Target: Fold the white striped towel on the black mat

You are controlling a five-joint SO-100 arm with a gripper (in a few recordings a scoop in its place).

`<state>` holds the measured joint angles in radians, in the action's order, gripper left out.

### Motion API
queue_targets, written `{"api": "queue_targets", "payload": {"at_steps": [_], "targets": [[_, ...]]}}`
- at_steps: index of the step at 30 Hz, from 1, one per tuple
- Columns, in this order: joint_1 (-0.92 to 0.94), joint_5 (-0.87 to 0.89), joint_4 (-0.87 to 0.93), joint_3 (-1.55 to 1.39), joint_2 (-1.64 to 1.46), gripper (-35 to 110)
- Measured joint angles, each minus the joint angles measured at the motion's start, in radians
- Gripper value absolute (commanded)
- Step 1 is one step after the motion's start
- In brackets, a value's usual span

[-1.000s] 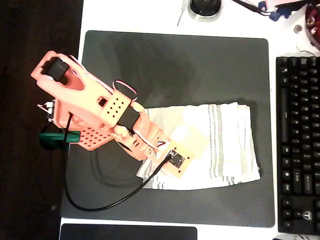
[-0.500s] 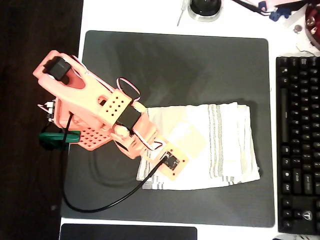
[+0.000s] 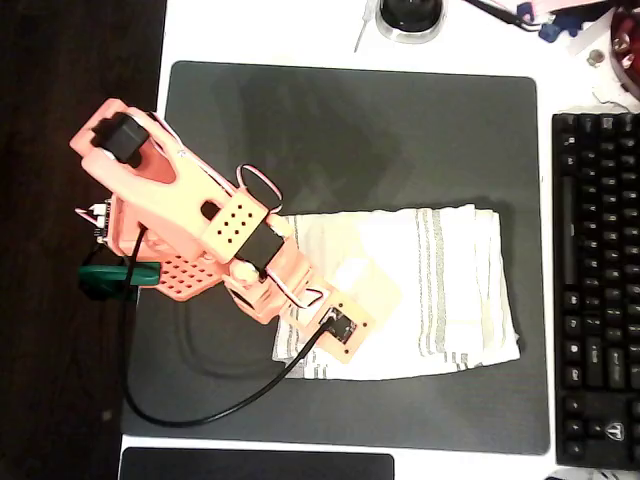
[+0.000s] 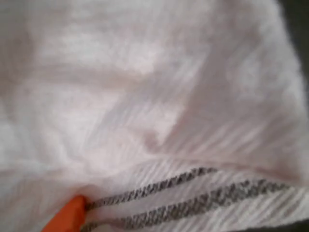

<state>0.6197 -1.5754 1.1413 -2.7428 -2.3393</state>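
The white striped towel (image 3: 440,290) lies on the lower right part of the black mat (image 3: 350,130), with grey stripes running near its right side and along its front edge. My orange arm reaches in from the left, and its gripper (image 3: 372,283) rests low over the towel's left half, partly hidden under the wrist camera board. In the wrist view the towel (image 4: 159,96) is pressed close to the lens, with two grey stripes across the bottom. One orange fingertip (image 4: 70,216) pokes out against the cloth at the lower left. How the jaws stand is hidden.
A black keyboard (image 3: 598,290) lines the right edge beside the mat. A round dark object (image 3: 408,15) sits beyond the mat's far edge. A smaller dark pad (image 3: 255,465) lies at the front. A black cable (image 3: 220,400) loops over the mat's front left.
The wrist and gripper have drawn back slightly to the left across the towel. The towel's front left edge has shifted a little.
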Motion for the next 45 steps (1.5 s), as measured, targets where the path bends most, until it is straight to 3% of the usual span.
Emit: {"api": "queue_targets", "payload": {"at_steps": [8,19,31,45], "targets": [[-0.046,0.041,-0.104,-0.052,0.031,19],[-0.13,0.103,-0.126,-0.054,0.032,0],[-0.051,0.112,0.227,0.141,-0.041,0],[-0.275,0.308,0.407,0.65,0.048,0]]}}
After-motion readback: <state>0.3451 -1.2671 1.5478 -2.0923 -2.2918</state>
